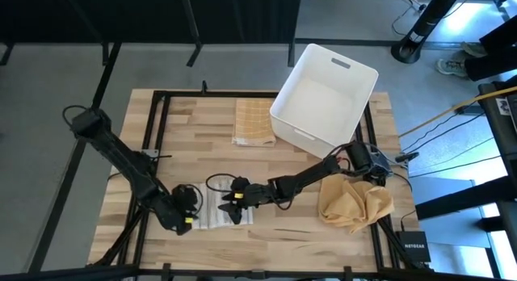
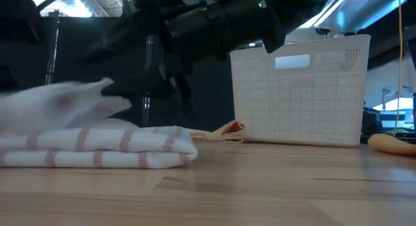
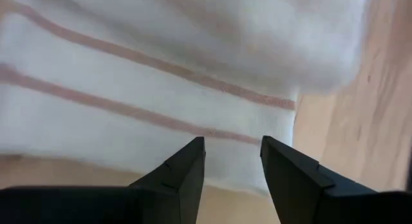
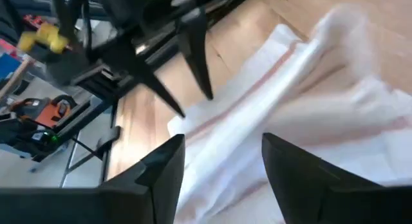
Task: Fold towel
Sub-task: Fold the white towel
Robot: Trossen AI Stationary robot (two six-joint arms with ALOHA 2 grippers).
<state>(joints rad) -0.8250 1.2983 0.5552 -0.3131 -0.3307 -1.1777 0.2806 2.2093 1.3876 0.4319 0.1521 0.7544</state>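
A white towel with thin reddish stripes [image 1: 215, 208] lies folded on the wood near the table's near edge. In the low view the striped towel [image 2: 97, 151] rests flat in layers, with one flap [image 2: 65, 102] raised above it. My left gripper [image 1: 191, 214] stands open at the towel's left side, and in its wrist view it [image 3: 232, 156] hovers over the towel [image 3: 161, 76]. My right gripper [image 1: 233, 207] stands open at the towel's right side. In its wrist view it [image 4: 222, 153] is just above the cloth [image 4: 309, 121], facing my left gripper [image 4: 195, 105].
A white plastic basket [image 1: 323, 91] stands at the far right of the table. A folded yellow checked cloth [image 1: 252, 121] lies beside it. A crumpled tan cloth [image 1: 355, 202] lies at the near right corner. Bare wood shows between the towel and the tan cloth.
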